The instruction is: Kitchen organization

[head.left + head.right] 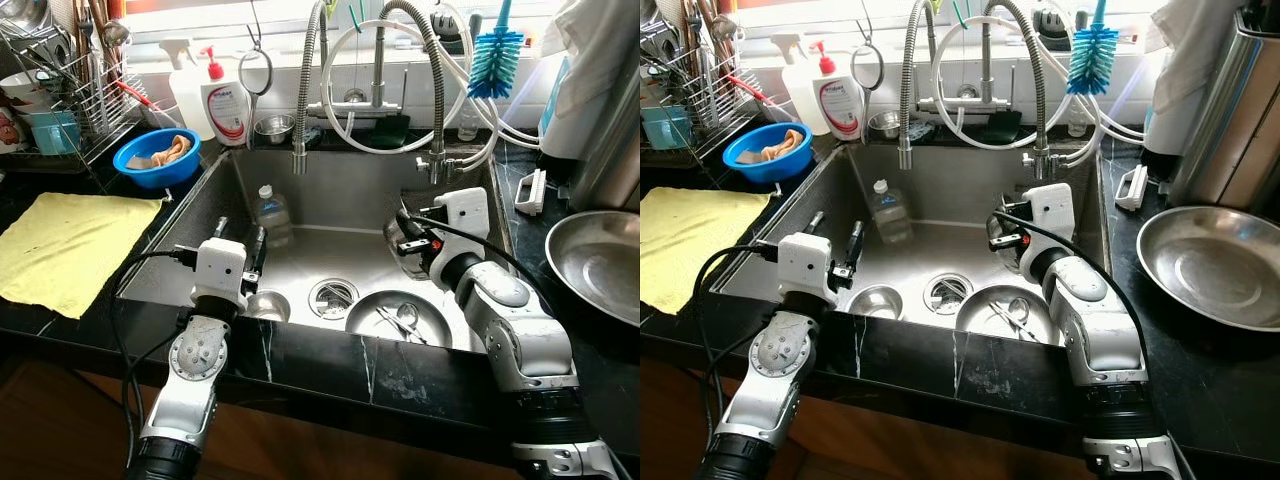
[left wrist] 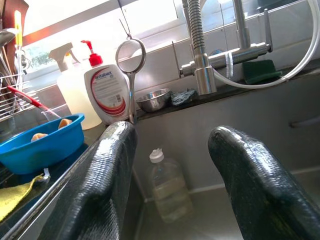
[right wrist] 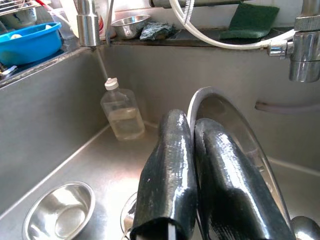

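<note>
Your right gripper is clamped on the rim of a steel plate, holding it tilted above the sink floor, probably for lifting out. Your left gripper hangs wide open near the left wall, free for the small bowl.

Home kitchen: steel sink with pull-down faucet, dish rack, soap bottle, black stone counter.
</note>
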Controlling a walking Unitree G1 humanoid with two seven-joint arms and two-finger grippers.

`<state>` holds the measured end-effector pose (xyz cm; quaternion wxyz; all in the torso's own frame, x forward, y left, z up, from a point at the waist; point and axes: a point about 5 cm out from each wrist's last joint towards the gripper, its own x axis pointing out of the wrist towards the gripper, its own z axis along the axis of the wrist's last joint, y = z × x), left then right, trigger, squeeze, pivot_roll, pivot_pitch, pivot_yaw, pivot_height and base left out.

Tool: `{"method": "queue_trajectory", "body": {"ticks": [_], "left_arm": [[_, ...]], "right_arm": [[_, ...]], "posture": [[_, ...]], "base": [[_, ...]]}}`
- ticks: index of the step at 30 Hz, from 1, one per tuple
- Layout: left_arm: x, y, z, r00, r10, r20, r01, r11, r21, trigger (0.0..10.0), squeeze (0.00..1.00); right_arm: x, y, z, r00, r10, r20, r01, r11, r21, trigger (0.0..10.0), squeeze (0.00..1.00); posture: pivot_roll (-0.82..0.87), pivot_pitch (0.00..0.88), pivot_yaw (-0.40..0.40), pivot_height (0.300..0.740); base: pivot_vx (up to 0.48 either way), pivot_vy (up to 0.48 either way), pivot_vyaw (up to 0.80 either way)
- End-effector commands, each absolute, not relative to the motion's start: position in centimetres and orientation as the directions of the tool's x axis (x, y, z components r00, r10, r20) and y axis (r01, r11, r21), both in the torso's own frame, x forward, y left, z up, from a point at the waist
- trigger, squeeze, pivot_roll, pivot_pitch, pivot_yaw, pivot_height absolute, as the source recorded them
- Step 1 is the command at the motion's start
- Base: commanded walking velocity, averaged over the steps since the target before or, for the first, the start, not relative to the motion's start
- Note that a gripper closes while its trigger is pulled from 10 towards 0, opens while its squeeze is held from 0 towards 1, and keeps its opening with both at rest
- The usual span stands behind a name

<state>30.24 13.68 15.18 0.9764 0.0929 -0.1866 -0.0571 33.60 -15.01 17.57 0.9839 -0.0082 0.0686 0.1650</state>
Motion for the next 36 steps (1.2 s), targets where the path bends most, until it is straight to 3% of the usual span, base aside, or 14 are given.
{"method": "queue_trajectory", "body": {"ticks": [1,10,11,13,14,21,22,23,24,29,36], "left_arm": [[30.4,13.9,14.9,0.928,-0.135,0.349,0.062,0.975,0.211,10.0,0.0],[30.3,13.7,14.8,0.926,-0.136,0.351,0.064,0.976,0.209,10.0,0.0],[30.3,13.6,14.8,0.926,-0.143,0.35,0.07,0.975,0.212,10.0,0.0],[30.3,13.6,14.7,0.925,-0.15,0.349,0.077,0.974,0.215,10.0,0.0],[30.3,13.6,14.7,0.925,-0.156,0.346,0.082,0.972,0.22,10.0,0.0],[30.3,13.5,14.6,0.923,-0.174,0.343,0.099,0.969,0.227,10.0,0.0],[30.3,13.4,14.6,0.923,-0.176,0.343,0.101,0.969,0.227,10.0,0.0],[30.2,13.4,14.6,0.923,-0.178,0.342,0.103,0.969,0.226,10.0,0.0],[30.2,13.3,14.6,0.923,-0.18,0.341,0.105,0.968,0.226,10.0,0.0],[30.2,13.2,14.5,0.922,-0.184,0.341,0.11,0.968,0.226,10.0,0.0],[30.4,13.1,14.5,0.92,-0.199,0.337,0.125,0.966,0.228,10.0,0.0]], "right_arm": [[33.5,-14.5,17.9,0.929,0.35,-0.123,-0.353,0.936,-0.002,10.0,0.0],[33.6,-14.7,17.7,0.932,0.337,-0.129,-0.339,0.941,0.005,10.0,0.0],[33.6,-14.8,17.6,0.936,0.328,-0.127,-0.328,0.944,0.018,10.0,0.59],[33.6,-14.8,17.5,0.938,0.323,-0.125,-0.322,0.946,0.025,10.0,0.59],[33.6,-14.8,17.4,0.939,0.319,-0.13,-0.319,0.947,0.026,10.0,1.0],[33.4,-14.8,16.8,0.937,0.314,-0.152,-0.316,0.949,0.01,10.0,1.0],[33.4,-14.8,16.8,0.938,0.313,-0.152,-0.315,0.949,0.009,10.0,0.87],[33.4,-14.8,16.8,0.939,0.311,-0.151,-0.313,0.95,0.006,10.0,0.31],[33.4,-14.8,16.8,0.941,0.306,-0.146,-0.309,0.951,0.001,10.0,0.0],[33.4,-15.1,17.1,0.954,0.273,-0.124,-0.276,0.961,-0.008,10.0,0.0],[32.6,-17.7,19.7,0.994,0.099,-0.036,-0.103,0.989,-0.111,10.0,0.0]], "posture": [[-0.26,0.0,0.072,0.74],[-0.26,0.0,0.074,0.74],[-0.26,0.0,0.079,0.74],[-0.26,0.0,0.079,0.74],[-0.27,0.0,0.089,0.74],[-0.28,0.0,0.098,0.74],[-0.28,0.0,0.102,0.74],[-0.28,0.0,0.105,0.74],[-0.28,0.0,0.106,0.74],[-0.28,0.0,0.11,0.74],[-0.31,0.0,0.126,0.74]], "base": [[0.0,0.0,0.0],[0.0,0.0,0.0],[0.0,0.0,0.0],[0.0,0.0,0.0],[0.0,0.0,0.0],[0.0,0.0,0.0],[0.0,0.0,0.0],[0.0,0.0,0.0],[0.0,0.0,0.0],[0.0,0.0,0.0],[0.0,0.0,0.0]]}}
